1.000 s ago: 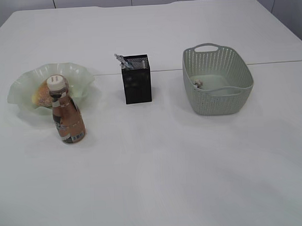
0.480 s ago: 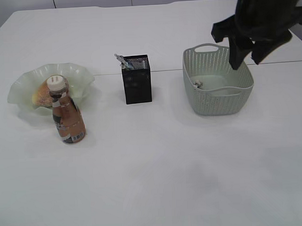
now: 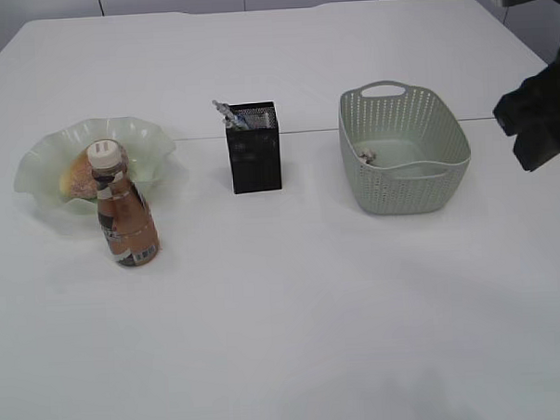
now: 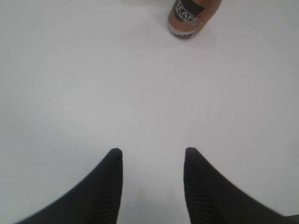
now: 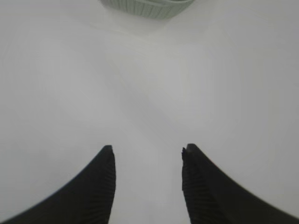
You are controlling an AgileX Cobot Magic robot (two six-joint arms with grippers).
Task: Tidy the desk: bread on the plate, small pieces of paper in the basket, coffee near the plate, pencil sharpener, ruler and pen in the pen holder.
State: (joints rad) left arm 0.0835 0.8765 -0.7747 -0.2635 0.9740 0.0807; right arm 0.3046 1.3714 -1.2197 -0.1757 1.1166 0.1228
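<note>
The bread (image 3: 77,172) lies on the pale green wavy plate (image 3: 45,150) at the left. The brown coffee bottle (image 3: 124,210) stands upright just in front of the plate; its base shows in the left wrist view (image 4: 190,16). The black mesh pen holder (image 3: 254,148) holds a pen (image 3: 229,113); the ruler and sharpener do not show. A paper scrap (image 3: 367,155) lies in the green basket (image 3: 446,179), whose edge shows in the right wrist view (image 5: 145,7). My left gripper (image 4: 150,153) is open and empty above bare table. My right gripper (image 5: 147,150) is open and empty; its arm (image 3: 539,120) is at the right edge.
The white table (image 3: 294,312) runs wide in front of the objects. A seam crosses it behind the pen holder and basket.
The right arm swung from above the basket to the far right edge of the view. A second ago it was farther left. The objects have not moved.
</note>
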